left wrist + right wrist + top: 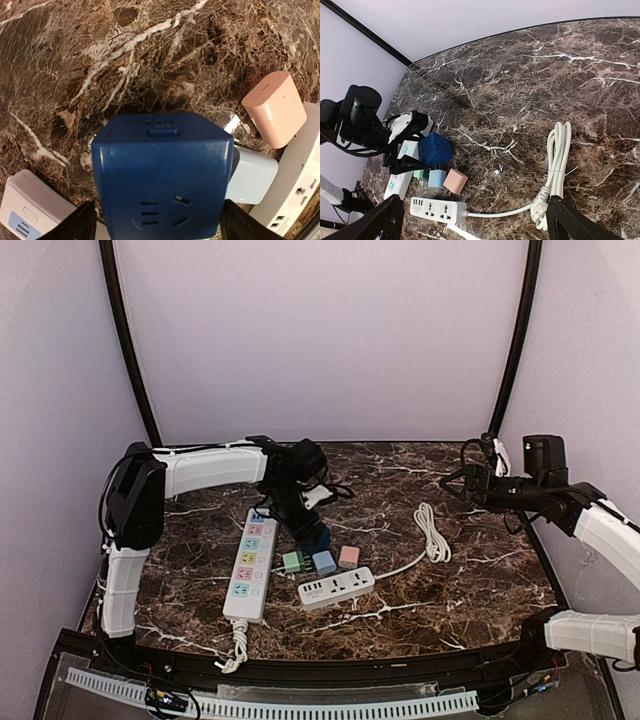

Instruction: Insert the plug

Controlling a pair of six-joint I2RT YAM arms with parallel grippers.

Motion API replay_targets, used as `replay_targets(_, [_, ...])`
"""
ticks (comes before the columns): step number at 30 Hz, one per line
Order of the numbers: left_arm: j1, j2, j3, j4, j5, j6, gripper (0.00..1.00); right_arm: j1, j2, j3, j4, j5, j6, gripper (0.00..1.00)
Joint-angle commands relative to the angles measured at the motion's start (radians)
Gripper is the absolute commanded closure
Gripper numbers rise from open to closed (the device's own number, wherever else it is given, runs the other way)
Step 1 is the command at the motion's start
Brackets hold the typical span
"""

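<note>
The plug is a dark blue cube [162, 170] with socket holes on its faces, lying on the marble table [470, 580]. My left gripper [157, 220] is open, and its black fingers [82, 225] flank the cube's near sides. From above, the left gripper [308, 525] hangs over the blue cube [320, 537], just right of the long white power strip [250, 565] with coloured sockets. My right gripper [475, 215] is open and empty, held high at the right over the table; in the top view the right gripper [468, 480] is far from the plug.
Green [292, 562], light blue [323, 562] and pink [348, 556] adapters lie beside the cube. A short white power strip [336, 588] sits in front of them, its cord running to a coil [432, 530]. Purple walls enclose the table.
</note>
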Motion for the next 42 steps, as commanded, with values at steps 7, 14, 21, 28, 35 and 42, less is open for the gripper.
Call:
replay_targets(7, [-0.003,0.022,0.046,-0.001,-0.018,0.023,0.21,0.006,0.033,0.028,0.029,-0.023,-0.005,0.01])
replay_targets(14, [-0.003,0.025,0.046,0.021,-0.037,0.033,0.52,0.006,0.046,0.038,0.029,-0.024,-0.01,0.01])
replay_targets(21, [-0.003,0.025,0.078,-0.007,-0.037,0.015,0.81,0.005,0.057,0.058,0.012,-0.004,-0.045,0.02])
replay_targets(28, [-0.003,-0.025,0.091,-0.029,-0.027,-0.017,0.96,0.006,0.077,0.089,0.007,0.001,-0.093,0.01])
replay_targets(35, [-0.003,-0.093,0.146,-0.059,-0.023,-0.048,0.99,0.006,0.105,0.113,0.023,-0.046,-0.16,0.01])
replay_targets(42, [-0.003,-0.145,0.199,-0.106,0.059,-0.125,0.99,0.006,0.11,0.129,0.079,-0.128,-0.26,0.01])
